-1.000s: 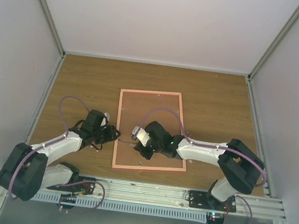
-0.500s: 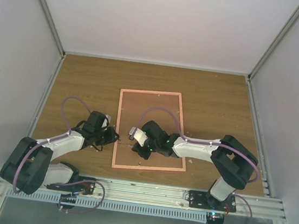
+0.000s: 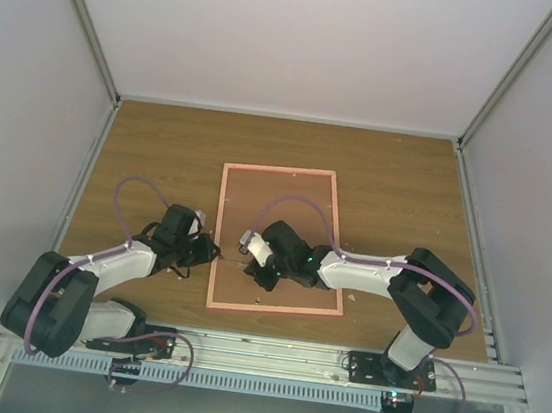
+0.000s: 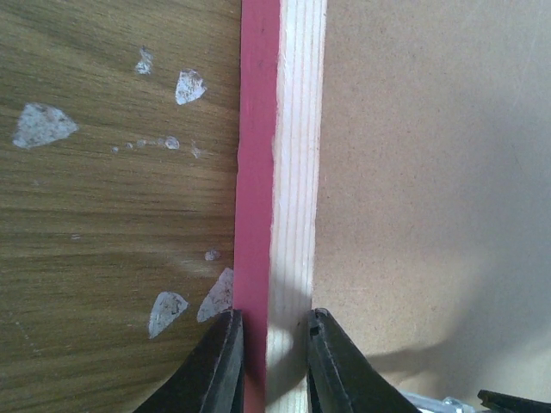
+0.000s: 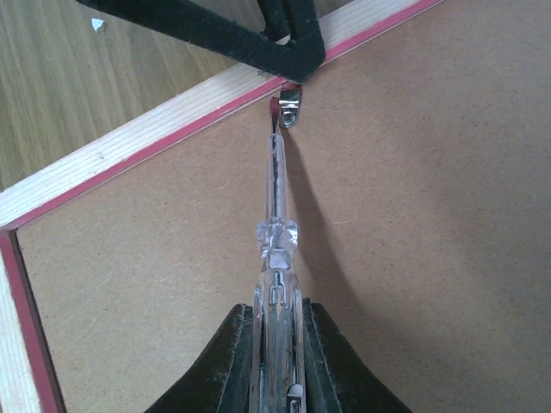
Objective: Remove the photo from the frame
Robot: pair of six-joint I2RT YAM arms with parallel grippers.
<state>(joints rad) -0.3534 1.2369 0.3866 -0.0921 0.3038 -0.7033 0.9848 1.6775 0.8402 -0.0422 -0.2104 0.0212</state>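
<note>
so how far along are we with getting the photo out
Early. Done: the frame lies face down, fibreboard backing up. In hand: the left gripper pinches its left rail; the right gripper holds a clear-handled screwdriver, tip at a metal clip. Left: free the clip, lift the backing, take the photo, currently hidden.

The frame point(image 4: 297, 172) is pale wood, partly painted pink, with matt fibreboard, the tool point(image 5: 274, 198) clear glossy plastic.
</note>
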